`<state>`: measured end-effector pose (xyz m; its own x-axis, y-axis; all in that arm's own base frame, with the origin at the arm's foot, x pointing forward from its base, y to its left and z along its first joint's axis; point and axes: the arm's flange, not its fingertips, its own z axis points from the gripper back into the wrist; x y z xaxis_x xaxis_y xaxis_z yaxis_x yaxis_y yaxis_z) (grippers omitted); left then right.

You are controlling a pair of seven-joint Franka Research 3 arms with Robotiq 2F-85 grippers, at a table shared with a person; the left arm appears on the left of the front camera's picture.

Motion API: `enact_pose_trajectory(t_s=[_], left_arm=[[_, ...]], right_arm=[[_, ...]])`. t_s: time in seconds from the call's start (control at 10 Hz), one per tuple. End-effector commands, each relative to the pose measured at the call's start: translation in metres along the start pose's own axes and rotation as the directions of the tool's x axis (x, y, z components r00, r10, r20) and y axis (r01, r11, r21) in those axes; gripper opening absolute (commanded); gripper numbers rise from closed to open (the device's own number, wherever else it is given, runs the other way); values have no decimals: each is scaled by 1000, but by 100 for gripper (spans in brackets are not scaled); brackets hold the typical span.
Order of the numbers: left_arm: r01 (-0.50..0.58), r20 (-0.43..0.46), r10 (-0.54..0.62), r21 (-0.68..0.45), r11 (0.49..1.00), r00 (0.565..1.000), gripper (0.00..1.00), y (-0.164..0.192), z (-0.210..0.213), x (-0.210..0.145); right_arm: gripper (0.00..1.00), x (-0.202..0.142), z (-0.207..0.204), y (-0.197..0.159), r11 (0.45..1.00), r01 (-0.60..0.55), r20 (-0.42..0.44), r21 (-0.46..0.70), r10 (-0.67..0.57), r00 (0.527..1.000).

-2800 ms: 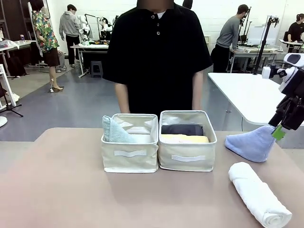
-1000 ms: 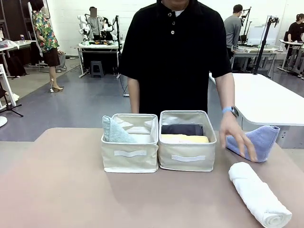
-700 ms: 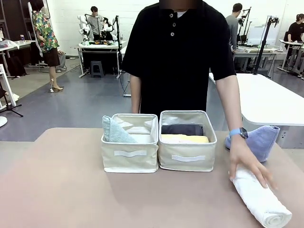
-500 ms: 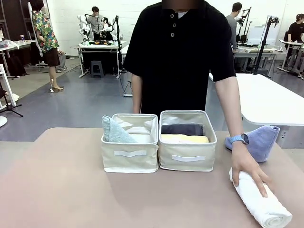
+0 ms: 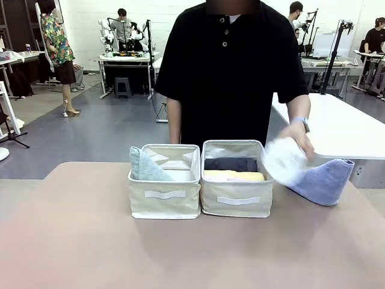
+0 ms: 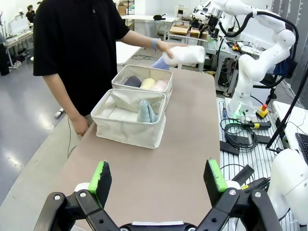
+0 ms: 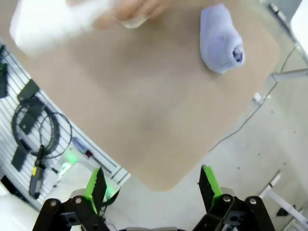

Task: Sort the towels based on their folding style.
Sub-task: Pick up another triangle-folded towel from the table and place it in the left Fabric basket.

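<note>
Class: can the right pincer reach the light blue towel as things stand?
Probably yes: the right pincer hangs open above the table; the light blue towel lies uncovered, the person's hand and white towel off to its side.

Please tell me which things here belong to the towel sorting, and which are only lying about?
Job: white rolled towel in the person's hand; light blue cone towel; grey-green cone towel; dark grey roll; yellow roll; pink roll; left basket; right basket.
Lying about: floor cables; white side table.

no readable text, label, brand or number shows on anything here.
</note>
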<state>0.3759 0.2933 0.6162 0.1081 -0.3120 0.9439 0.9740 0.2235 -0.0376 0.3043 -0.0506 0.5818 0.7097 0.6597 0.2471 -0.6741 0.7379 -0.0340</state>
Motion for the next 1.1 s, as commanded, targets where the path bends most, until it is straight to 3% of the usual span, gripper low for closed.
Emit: enact_pose_trajectory(t_s=[0.0,0.2,0.4,0.6,1.0], left_arm=[[-15,6,15,10,1000,1000,100,-3,-1,2],[-15,6,15,10,1000,1000,100,-3,-1,2],[-15,6,15,10,1000,1000,100,-3,-1,2],[-15,6,15,10,1000,1000,100,-3,-1,2],[-15,6,15,10,1000,1000,100,-3,-1,2]], right_arm=[[100,60,-23,-27,998,62,-19,-20,-62,998],[100,113,-57,-72,990,142,-90,-17,-143,986],[100,141,-86,-97,996,62,-102,62,-56,993],[100,154,-115,-125,994,92,-118,65,-84,989],[100,147,-158,-163,977,189,-191,95,-168,967]])
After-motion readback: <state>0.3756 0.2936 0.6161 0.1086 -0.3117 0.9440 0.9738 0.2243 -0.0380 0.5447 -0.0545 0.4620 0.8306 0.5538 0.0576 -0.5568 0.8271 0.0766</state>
